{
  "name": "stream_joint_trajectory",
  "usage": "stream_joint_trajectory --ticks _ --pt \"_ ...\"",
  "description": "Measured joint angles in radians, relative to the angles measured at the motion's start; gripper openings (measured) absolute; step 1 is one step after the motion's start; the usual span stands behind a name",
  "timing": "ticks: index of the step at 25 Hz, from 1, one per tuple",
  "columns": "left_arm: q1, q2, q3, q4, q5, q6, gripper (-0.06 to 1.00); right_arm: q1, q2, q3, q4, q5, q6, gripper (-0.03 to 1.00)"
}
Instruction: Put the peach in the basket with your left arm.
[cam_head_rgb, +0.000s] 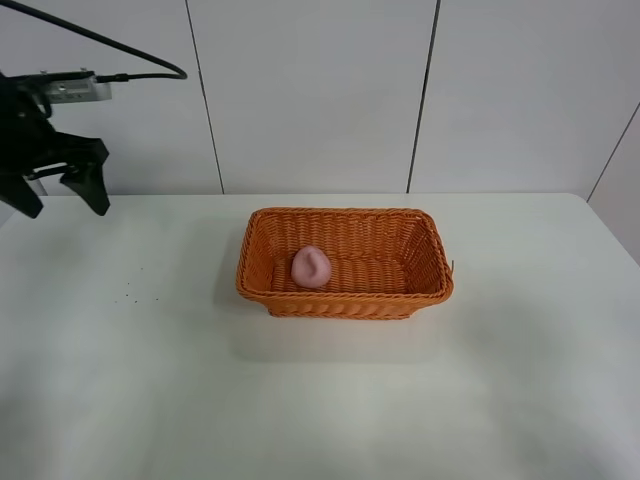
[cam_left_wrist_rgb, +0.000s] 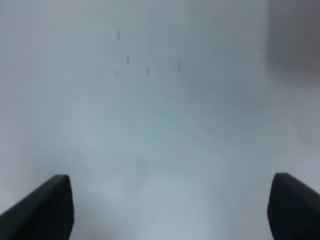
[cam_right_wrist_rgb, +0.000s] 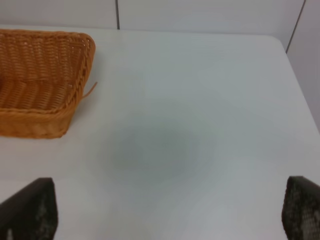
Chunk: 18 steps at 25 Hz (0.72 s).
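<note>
The pale pink peach lies inside the orange wicker basket, left of its middle, on the basket floor. My left gripper is open and empty, raised high at the far left, well away from the basket. In the left wrist view its two black fingertips stand wide apart over bare white table. In the right wrist view my right gripper is open and empty, its fingertips wide apart above the table to the right of the basket. The right arm does not show in the high view.
The white table runs to a white panelled wall at the back. A few small dark specks mark the table left of the basket. A loose wicker strand sticks out at the basket's right corner.
</note>
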<state>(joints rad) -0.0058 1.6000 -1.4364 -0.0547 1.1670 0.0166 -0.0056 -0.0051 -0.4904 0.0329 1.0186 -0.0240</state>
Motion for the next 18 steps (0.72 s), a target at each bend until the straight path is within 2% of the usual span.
stream_joint_trajectory --ticks 13,18 --pt "0.0 -0.896 0.764 0.019 -0.023 0.0 0.81 0.0 0.0 0.0 0.0 0.0 0.0 0.69" --pt "0.0 -1.224 0.925 0.019 -0.088 0.0 0.81 0.0 0.0 0.0 0.0 0.0 0.0 0.69"
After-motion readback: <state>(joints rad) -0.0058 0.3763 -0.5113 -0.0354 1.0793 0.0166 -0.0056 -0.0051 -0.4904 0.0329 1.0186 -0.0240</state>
